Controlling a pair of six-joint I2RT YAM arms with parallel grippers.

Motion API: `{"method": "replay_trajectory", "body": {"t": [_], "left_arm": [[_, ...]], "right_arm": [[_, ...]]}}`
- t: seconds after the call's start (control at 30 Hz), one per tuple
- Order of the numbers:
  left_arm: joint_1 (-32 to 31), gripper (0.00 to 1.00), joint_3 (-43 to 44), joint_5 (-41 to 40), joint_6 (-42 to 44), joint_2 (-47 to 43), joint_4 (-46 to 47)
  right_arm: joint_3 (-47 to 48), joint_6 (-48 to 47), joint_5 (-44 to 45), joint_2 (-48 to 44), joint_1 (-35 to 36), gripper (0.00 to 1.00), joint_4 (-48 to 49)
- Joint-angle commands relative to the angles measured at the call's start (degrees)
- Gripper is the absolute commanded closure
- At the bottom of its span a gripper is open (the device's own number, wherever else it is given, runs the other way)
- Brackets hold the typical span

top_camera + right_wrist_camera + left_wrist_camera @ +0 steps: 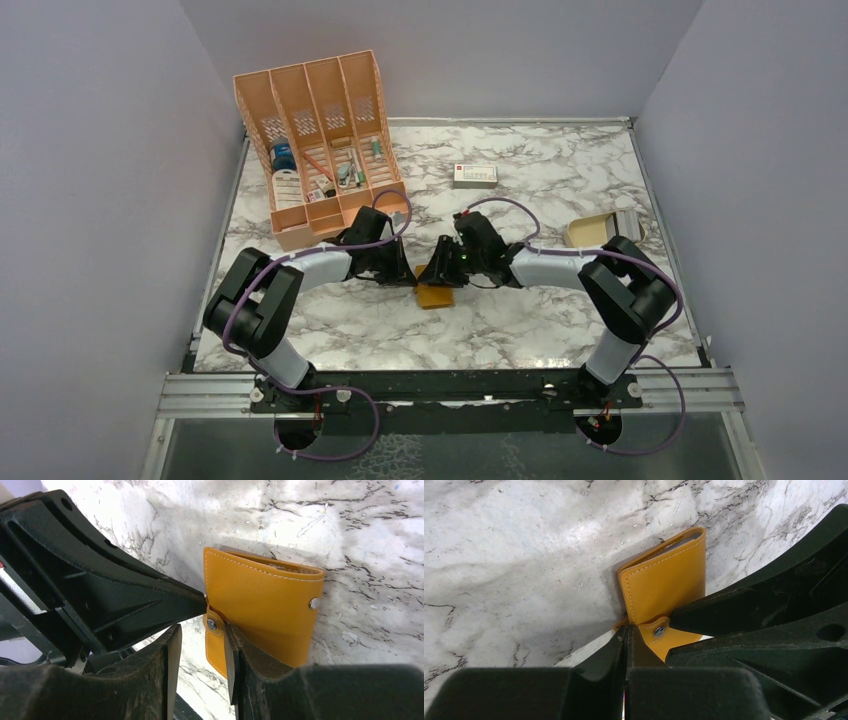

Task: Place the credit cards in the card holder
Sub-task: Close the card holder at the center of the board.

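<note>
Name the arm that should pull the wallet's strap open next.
Right. The right tool is open astride the studded strap of the card holder; the left tool looks shut on the holder's edge, probably steadying it.

Card holder (435, 296) lying mid-bench (520, 330), left pincer (625, 641) and right pincer (200, 640) meeting at its left edge; organiser (320, 140) standing far-left, box (475, 175) lying behind, dish (588, 233) sitting right.

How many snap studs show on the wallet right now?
2: a stud on the strap tab between the right gripper fingers; another stud on the wallet face. More may be hidden.
</note>
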Motion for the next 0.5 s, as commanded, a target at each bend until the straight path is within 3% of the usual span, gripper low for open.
{"method": "replay_trajectory", "body": {"t": [0.0,0.17,0.47], "left_arm": [[-0.29,1.00,-0.84,-2.50,0.01,1.06,-0.01],[-0.31,1.00,-0.84,-2.81,0.14,1.29,-0.28],[-0.38,1.00,-0.82,-2.96,-0.13,1.42,-0.29]], "right_arm": [[2.35,2.95,5.66,1.36,0.09,0.62,-6.46],[3.27,1.82,7.25,2.76,0.09,0.63,-8.93],[2.28,0.57,1.03,2.84,0.34,0.69,-1.27]]}}
